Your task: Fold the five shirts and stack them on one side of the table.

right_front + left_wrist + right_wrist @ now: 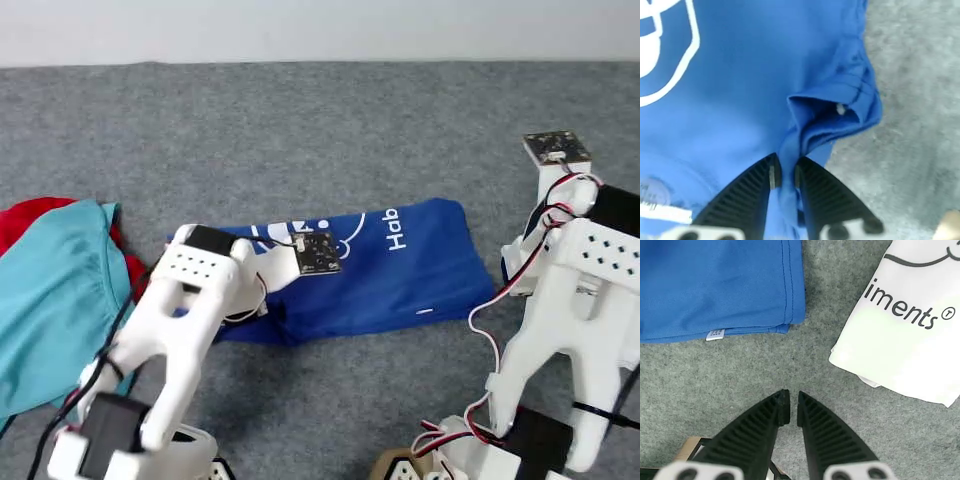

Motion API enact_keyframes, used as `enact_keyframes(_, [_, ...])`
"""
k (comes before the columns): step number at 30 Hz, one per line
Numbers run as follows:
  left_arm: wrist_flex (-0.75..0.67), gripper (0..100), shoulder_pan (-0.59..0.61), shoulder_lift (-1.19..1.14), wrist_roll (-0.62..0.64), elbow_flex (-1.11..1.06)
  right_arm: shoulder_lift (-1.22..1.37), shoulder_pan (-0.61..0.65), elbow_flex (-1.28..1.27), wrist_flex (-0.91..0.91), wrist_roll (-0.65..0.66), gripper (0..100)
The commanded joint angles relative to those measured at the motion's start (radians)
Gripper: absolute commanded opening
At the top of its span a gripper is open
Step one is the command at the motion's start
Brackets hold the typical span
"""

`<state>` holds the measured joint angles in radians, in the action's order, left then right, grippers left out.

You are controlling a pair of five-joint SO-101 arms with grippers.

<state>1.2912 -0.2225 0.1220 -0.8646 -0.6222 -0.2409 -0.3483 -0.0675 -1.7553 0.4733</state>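
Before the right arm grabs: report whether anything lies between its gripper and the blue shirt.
Nothing visible does. Bare grey table separates the right gripper from the blue shirt; the white shirt lies aside, apart from both.

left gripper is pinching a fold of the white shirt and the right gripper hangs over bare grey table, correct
Not quite. The left wrist view shows the left gripper pinching a fold of the blue shirt, not the white shirt. The right gripper does hang over bare grey table.
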Motion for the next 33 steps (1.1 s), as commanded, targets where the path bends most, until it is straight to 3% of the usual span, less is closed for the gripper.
enact_keyframes(1, [-0.08,1,0.011,-0.051,0.015,0.041,-0.045,-0.01,0.009,-0.041,0.009,4.1])
enact_keyframes(5, [-0.1,2,0.011,-0.094,0.048,0.09,-0.045,-0.01,0.009,-0.041,0.009,4.1])
enact_keyframes(13, [-0.107,15,0.084,-0.106,0.046,0.186,-0.042,-0.01,0.008,-0.041,0.009,4.1])
enact_keyframes(26, [-0.17,16,0.141,-0.273,0.046,0.274,-0.039,-0.008,0.008,-0.041,0.005,4.1])
enact_keyframes(33, [-0.048,16,0.184,-0.269,0.046,0.467,-0.042,-0.007,0.008,-0.041,0.005,4.1])
